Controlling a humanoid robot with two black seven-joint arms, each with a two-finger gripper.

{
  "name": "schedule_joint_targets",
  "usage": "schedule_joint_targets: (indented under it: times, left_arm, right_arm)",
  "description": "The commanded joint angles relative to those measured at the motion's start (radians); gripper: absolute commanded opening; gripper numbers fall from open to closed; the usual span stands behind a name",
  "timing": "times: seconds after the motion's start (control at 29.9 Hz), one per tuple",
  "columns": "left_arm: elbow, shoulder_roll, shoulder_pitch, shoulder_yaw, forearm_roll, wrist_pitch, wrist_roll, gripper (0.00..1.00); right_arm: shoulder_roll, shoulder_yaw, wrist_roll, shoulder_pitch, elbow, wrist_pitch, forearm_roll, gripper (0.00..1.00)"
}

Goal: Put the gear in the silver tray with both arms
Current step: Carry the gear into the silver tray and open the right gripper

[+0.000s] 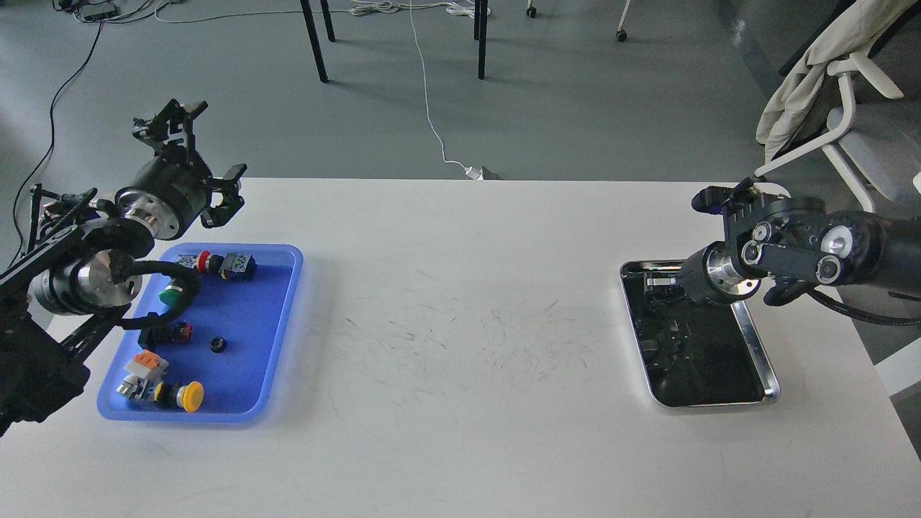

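Note:
A small black round part lies in the blue tray (248, 309) at the left of the table. My left gripper (207, 152) is open and empty, raised above the table just behind the blue tray's far left corner, well away from the black part. The silver tray (764, 354) lies at the right, its dark bottom showing reflections. My right gripper (658, 282) hangs low over the silver tray's far end. It is dark against the tray bottom, so its fingers cannot be told apart. Nothing shows in it.
The blue tray also holds several push buttons and switches, among them a yellow button (191, 396), a green one (170, 296) and a red one (205, 260). A chair with a cloth (813, 86) stands beyond the table's right far corner.

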Motion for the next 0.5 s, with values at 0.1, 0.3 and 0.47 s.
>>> schedule_joint_targets:
  times: [0.1,0.3,0.47]
  left_arm:
    - [0.001,0.004,0.000,0.000,-0.002,0.000,0.000,0.98]
    - [0.002,0.005,0.002,0.000,-0.002,0.000,0.000,0.98]
    - [0.002,0.005,0.002,0.000,-0.002,0.002,0.000,0.98]
  right_arm:
    - [-0.001,-0.002,0.000,-0.005,0.010,0.010,0.000,0.06]
    - [-0.014,-0.003,0.000,-0.003,0.015,0.011,0.000,0.07]
    - [-0.018,-0.005,0.000,0.003,0.015,0.011,0.000,0.12]
